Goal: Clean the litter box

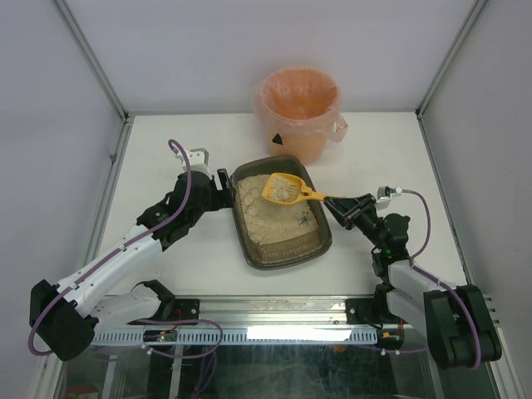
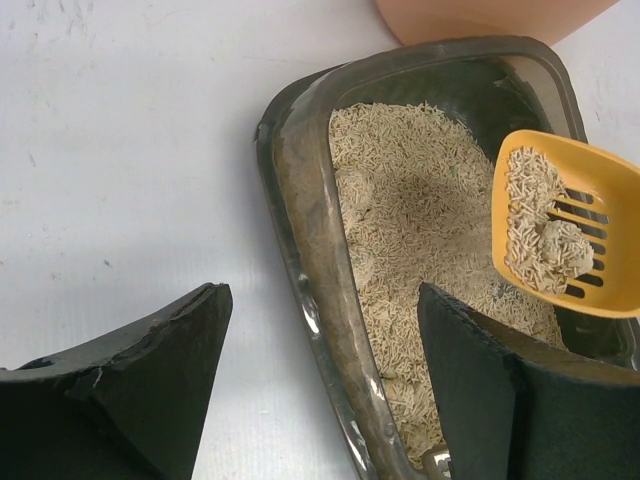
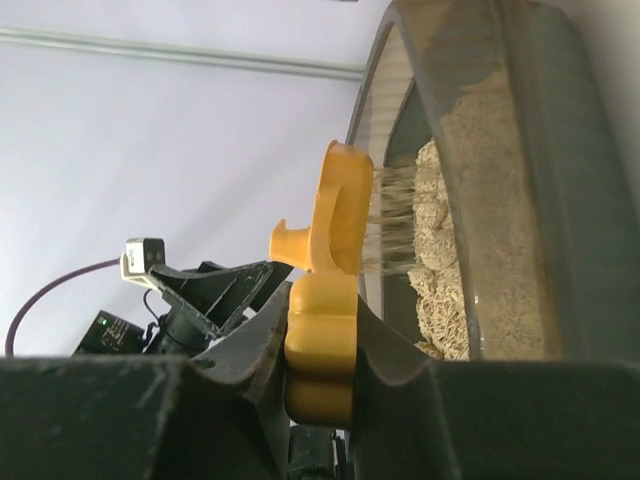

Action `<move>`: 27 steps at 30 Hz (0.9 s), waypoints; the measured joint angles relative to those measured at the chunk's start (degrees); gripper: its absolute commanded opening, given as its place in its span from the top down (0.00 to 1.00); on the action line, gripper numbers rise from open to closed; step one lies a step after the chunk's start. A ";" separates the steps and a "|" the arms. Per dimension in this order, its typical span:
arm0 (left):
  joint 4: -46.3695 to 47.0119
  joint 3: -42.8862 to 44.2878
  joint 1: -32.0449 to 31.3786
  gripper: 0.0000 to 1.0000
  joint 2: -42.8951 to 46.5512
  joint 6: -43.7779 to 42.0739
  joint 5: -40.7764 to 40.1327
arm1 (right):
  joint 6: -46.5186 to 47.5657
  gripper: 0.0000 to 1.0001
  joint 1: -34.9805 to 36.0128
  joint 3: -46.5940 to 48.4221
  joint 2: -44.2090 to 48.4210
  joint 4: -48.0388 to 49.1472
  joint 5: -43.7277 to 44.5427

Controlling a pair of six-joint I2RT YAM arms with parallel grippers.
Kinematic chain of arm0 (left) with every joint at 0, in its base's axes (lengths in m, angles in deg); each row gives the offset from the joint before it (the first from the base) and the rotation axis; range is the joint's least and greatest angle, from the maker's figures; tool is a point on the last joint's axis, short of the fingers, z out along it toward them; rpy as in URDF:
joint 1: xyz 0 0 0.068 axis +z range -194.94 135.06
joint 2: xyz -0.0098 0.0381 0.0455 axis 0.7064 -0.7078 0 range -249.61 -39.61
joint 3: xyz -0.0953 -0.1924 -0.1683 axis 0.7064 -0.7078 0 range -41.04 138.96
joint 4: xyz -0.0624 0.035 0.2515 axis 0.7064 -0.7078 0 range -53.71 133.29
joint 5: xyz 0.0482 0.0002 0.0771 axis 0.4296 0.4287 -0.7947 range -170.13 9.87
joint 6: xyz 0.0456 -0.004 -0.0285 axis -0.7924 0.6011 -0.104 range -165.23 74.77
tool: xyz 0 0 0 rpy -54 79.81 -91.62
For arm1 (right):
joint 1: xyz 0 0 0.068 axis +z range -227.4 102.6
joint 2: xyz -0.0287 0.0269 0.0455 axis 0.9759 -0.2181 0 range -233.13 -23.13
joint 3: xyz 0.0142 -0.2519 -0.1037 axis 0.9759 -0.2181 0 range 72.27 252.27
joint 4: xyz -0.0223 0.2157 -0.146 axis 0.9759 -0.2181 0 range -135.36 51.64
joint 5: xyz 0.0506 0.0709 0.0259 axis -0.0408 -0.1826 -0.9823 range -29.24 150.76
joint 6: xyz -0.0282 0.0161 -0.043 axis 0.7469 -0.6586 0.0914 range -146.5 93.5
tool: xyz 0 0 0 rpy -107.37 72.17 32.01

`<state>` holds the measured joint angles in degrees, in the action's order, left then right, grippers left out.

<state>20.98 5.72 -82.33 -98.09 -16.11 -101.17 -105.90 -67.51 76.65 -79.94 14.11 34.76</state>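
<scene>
The litter box [image 1: 287, 261] is a dark shallow tray of beige litter at the table's middle. My left gripper [image 1: 225, 190] is open astride the tray's left rim [image 2: 300, 190], one finger outside above the table and one over the litter, with gaps on both sides. My right gripper [image 1: 339, 204] is shut on the handle [image 3: 320, 340] of the yellow slotted scoop [image 1: 284, 189]. The scoop [image 2: 560, 225] hangs over the far half of the tray and carries litter and a grey clump [image 2: 563, 250]. Loose litter falls from the scoop [image 3: 338, 205] through its slots into the tray.
An orange-pink bag-lined bucket [image 1: 298, 112] stands just beyond the tray's far end; its base [image 2: 480, 18] shows in the left wrist view. Metal frame posts rise at the table's back corners. White tabletop lies to the tray's left and right.
</scene>
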 measured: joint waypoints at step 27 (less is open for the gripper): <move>0.92 0.02 0.00 0.21 -0.46 -0.17 0.07 | 0.28 1.00 -0.66 1.05 0.35 -0.02 -3.15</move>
<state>21.90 5.74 -82.33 -98.55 -16.28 -101.10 -105.61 -68.17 77.70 -79.59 14.09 31.61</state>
